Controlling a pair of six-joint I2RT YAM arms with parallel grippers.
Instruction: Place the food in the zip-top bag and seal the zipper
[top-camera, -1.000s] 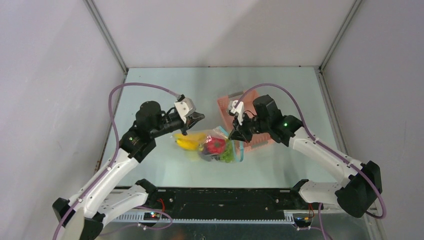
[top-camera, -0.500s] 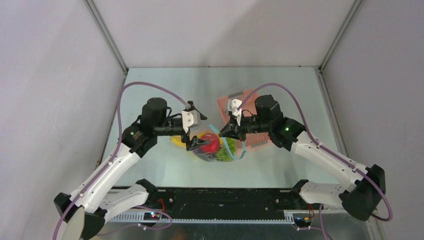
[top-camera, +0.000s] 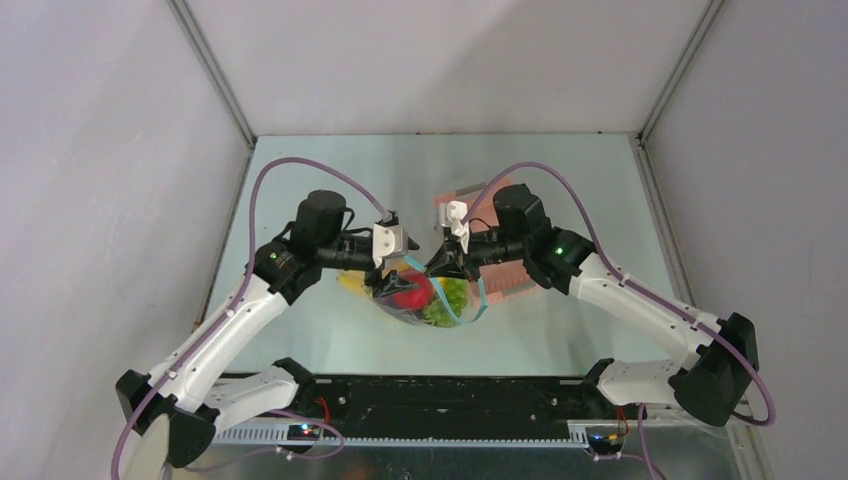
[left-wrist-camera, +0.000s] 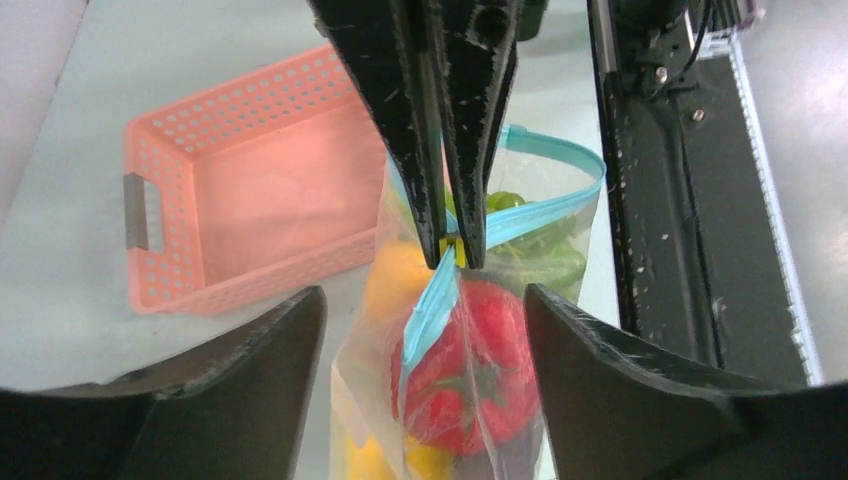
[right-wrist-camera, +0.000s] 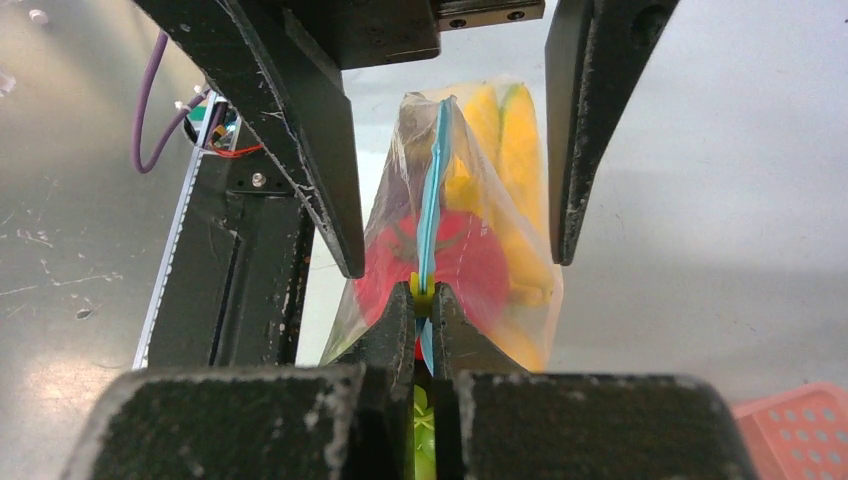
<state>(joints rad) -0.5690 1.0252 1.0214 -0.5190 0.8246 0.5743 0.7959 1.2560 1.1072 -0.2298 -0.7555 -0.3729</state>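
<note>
- Top cam: high up behind the robot, looking down and forward over the whole table (top-camera: 330, 180), fairly far out.
- Left wrist cam: peers out through the left gripper (left-wrist-camera: 425, 295), super close, facing the right gripper (left-wrist-camera: 452, 258).
- Right wrist cam: faces back the opposite way, equally close.
- All three catch the zip-top bag (top-camera: 420, 305); both wrist cams stare along its zipper (left-wrist-camera: 430, 312).

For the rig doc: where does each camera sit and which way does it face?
Top external: above and behind the bases, looking down at the table; left arm and right arm meet at the bag.
Left wrist: on the left arm, facing the right gripper shut on the zipper; own open fingers frame it.
Right wrist: on the right arm, facing the open left gripper; own fingers at bottom.
Shared: both wrist views show the bag and red fruit.
</note>
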